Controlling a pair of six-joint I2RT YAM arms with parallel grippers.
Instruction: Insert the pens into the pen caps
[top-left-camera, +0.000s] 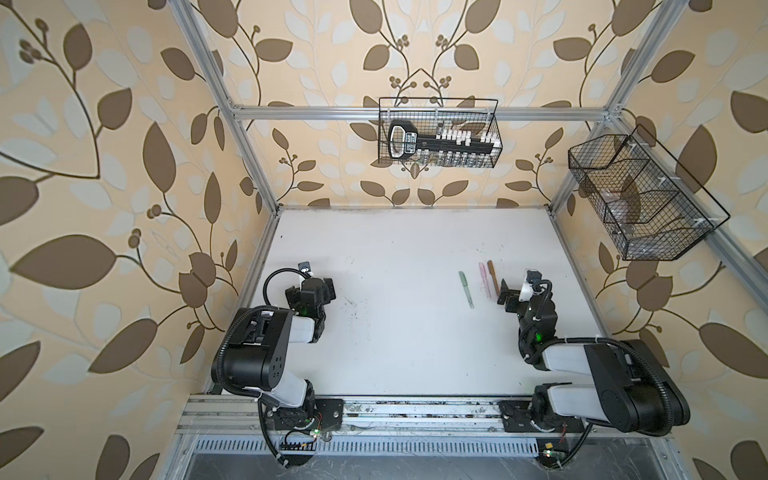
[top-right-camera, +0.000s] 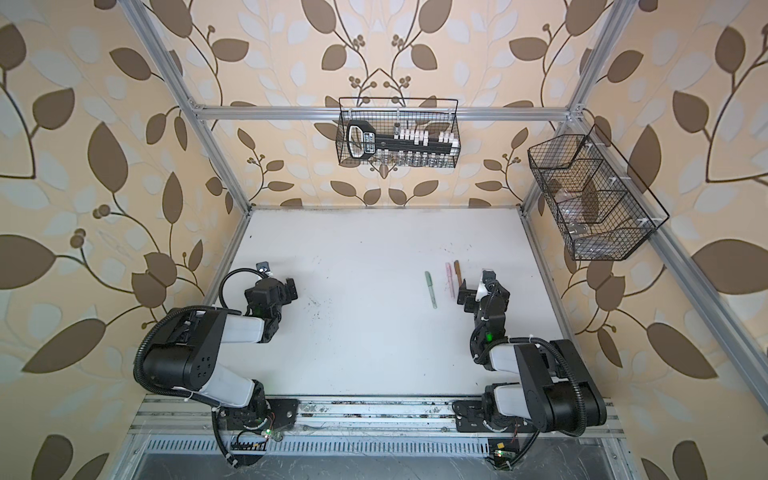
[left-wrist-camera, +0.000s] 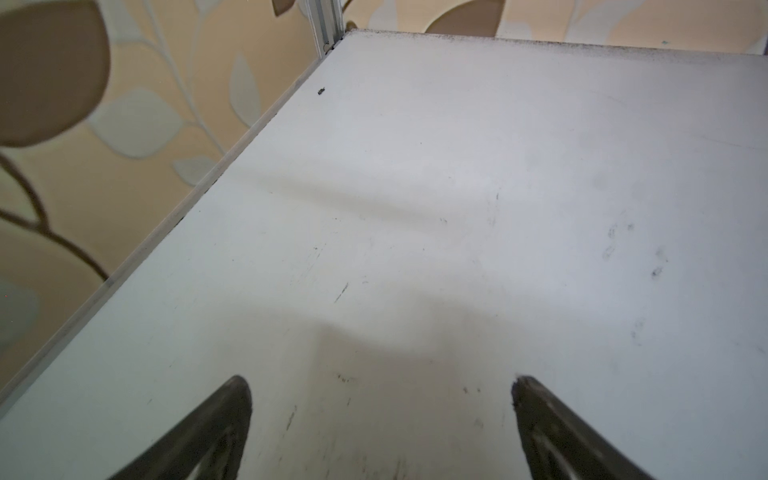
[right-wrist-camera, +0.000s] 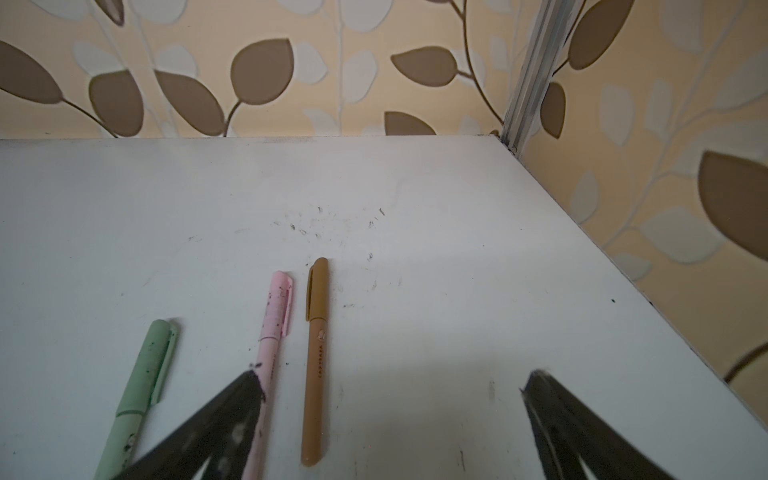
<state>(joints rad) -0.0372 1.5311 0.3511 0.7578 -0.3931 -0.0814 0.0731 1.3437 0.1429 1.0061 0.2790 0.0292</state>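
Three pens lie side by side on the white table (top-left-camera: 395, 249), right of the middle: green (top-left-camera: 466, 289) (top-right-camera: 431, 289), pink (top-left-camera: 484, 280) (top-right-camera: 450, 279) and brown (top-left-camera: 493, 277) (top-right-camera: 458, 272). In the right wrist view each pen wears its cap on the far end: green cap (right-wrist-camera: 160, 361), pink cap (right-wrist-camera: 279, 305), brown cap (right-wrist-camera: 318, 289). My right gripper (top-left-camera: 506, 296) (right-wrist-camera: 395, 380) is open just right of the brown pen and holds nothing. One finger (right-wrist-camera: 232, 411) hides part of the pink pen. My left gripper (top-left-camera: 330, 289) (left-wrist-camera: 380, 380) is open over bare table at the left.
A wire basket (top-left-camera: 438, 133) holding a black tool hangs on the back rail. A second wire basket (top-left-camera: 640, 199) hangs on the right frame. Aluminium posts (right-wrist-camera: 530, 75) stand at the table's far corners. Dark ink specks (right-wrist-camera: 316, 228) mark the table.
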